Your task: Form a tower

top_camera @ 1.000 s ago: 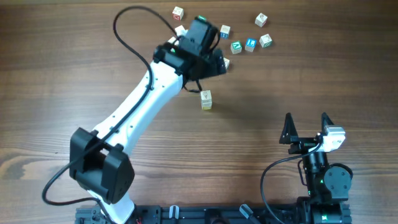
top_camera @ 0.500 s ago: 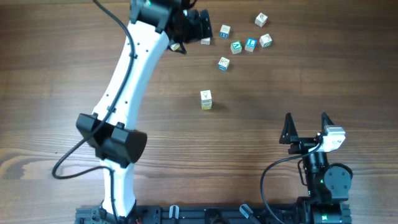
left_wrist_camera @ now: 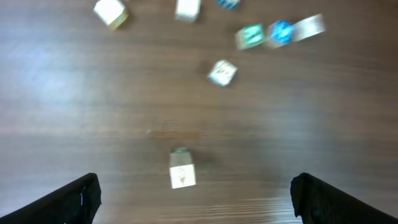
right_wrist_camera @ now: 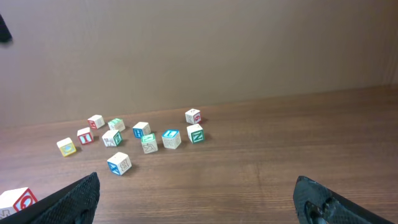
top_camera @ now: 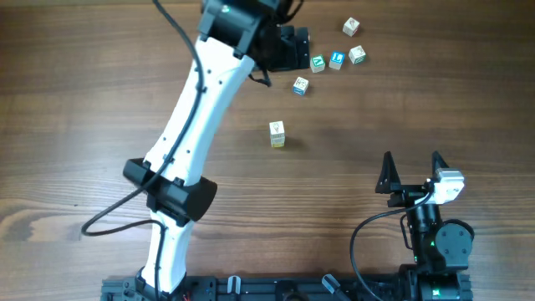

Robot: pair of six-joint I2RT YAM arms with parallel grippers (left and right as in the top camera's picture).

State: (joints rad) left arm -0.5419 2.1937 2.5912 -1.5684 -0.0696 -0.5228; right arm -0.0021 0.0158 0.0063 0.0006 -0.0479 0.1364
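Overhead, and there's plenty of bare brown wood-grain table (top_camera: 100, 109) all round the tower (top_camera: 277, 134), a short square-edged stack of pale wooden cubes standing upright and alone. Left gripper (left_wrist_camera: 196, 185) hangs with jaws spread wide, holding nothing. On its wrist camera the tower sits midway between the black fingers, touching neither. Loose cubes (top_camera: 337, 58), blue- and green-marked, scatter ahead of that gripper, well apart from the stack. Right gripper (top_camera: 412, 159) is spread wide too, empty, with the tower off to its forward left.
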